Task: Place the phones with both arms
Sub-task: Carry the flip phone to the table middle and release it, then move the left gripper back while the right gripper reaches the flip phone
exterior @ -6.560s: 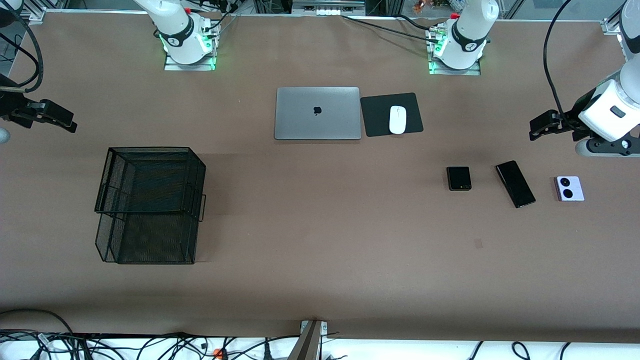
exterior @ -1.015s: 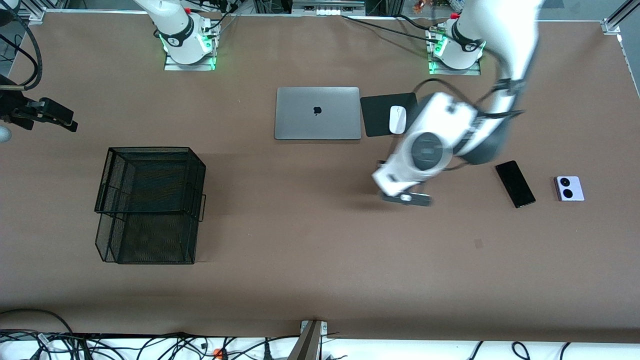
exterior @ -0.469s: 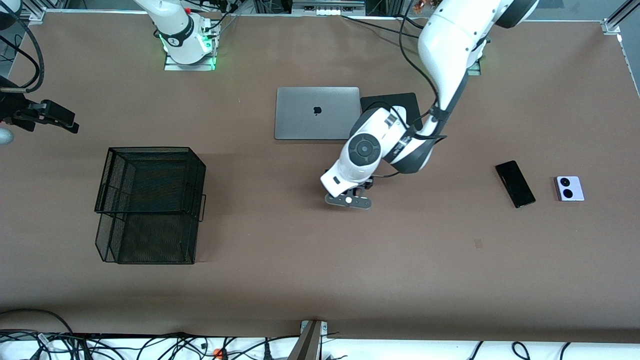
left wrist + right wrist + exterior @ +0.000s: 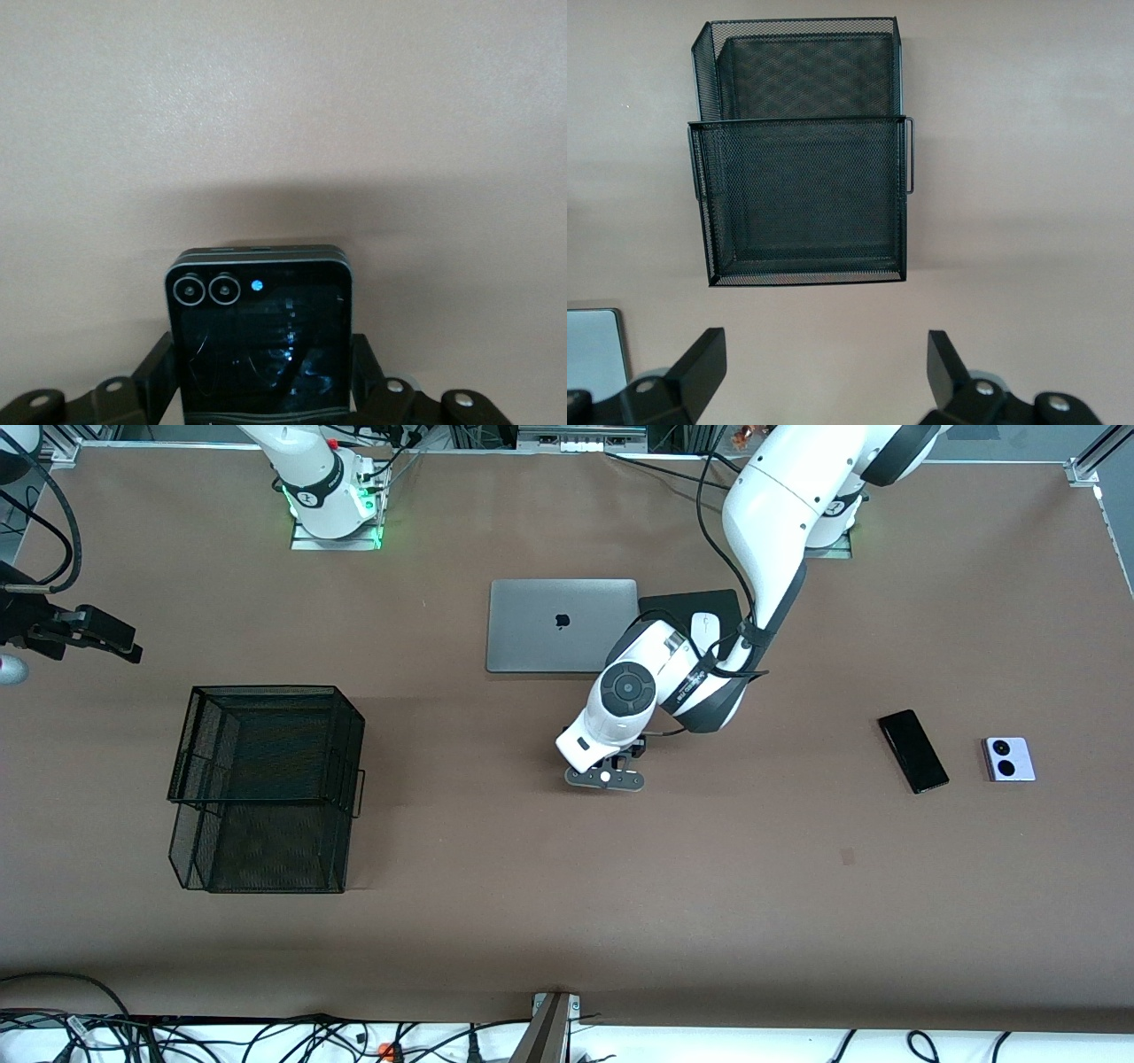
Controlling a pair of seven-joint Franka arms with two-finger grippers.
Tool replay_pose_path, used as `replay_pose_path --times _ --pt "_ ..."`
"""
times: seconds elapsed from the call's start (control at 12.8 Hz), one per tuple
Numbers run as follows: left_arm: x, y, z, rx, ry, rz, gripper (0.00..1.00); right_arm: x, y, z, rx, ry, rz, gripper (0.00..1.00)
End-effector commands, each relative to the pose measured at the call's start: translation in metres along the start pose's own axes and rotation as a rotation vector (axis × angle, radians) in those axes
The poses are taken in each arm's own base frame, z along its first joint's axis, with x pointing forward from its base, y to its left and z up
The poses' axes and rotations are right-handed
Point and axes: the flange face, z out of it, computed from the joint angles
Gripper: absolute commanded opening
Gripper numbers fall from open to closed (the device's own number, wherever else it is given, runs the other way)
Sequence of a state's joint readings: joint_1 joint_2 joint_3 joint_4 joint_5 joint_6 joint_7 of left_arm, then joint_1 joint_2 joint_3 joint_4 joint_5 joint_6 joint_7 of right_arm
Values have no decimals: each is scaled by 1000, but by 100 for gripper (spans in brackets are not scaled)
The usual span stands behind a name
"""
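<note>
Brown table (image 4: 496, 921): left gripper (image 4: 605, 777) pinches black flip phone (image 4: 259, 341) above it; right gripper (image 4: 824, 363), fingers spread, waits above bare table near the mesh basket.

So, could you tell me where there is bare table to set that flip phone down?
The left gripper, shut on the black flip phone, is over bare table between the mesh basket and the slim phone; the whole strip nearer the camera is free. It is crowded at the laptop and mouse. The right gripper waits, open.
</note>
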State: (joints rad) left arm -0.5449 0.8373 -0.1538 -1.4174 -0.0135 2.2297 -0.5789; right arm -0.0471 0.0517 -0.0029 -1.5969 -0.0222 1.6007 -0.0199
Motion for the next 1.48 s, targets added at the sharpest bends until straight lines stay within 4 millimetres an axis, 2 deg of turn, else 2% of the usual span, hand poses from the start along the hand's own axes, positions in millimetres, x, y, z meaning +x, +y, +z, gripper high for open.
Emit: replay_pose_path --times 0.0,0.39,0.47,0.55,0.7,0.86,0.94,1.09,1.17,1.25,1.33,1.41 --pt "4 9 0 -28 20 -12 44 0 -3 3 13 2 -22 100" --pt "-1 14 10 -25 14 -15 46 0 -3 2 13 4 -22 100" --pt "-4 18 12 -24 13 -29 66 0 -3 2 13 4 -22 100" --pt "-4 18 10 -24 16 -46 100 0 -3 2 12 4 -22 100" --pt "-1 18 -4 -28 24 -50 100 2 -2 7 11 -4 -21 100" --pt "3 4 -47 13 2 -60 100 3 -4 10 12 -7 -25 100" --pt "9 -13 -77 36 -12 -72 100 5 -5 11 15 -1 -27 100" --pt "37 -74 -127 27 -2 -144 100 10 -15 16 16 9 -40 100" --pt "47 -104 -140 34 -18 -152 100 15 -27 19 17 18 -51 100" --pt "55 -136 -143 48 -49 -144 100 16 -37 20 16 23 -63 100" --pt "67 -174 -159 40 -47 -121 100 20 -51 26 16 23 -77 100" --pt "76 -207 -164 21 -50 -87 100 23 -65 29 16 31 -66 100"
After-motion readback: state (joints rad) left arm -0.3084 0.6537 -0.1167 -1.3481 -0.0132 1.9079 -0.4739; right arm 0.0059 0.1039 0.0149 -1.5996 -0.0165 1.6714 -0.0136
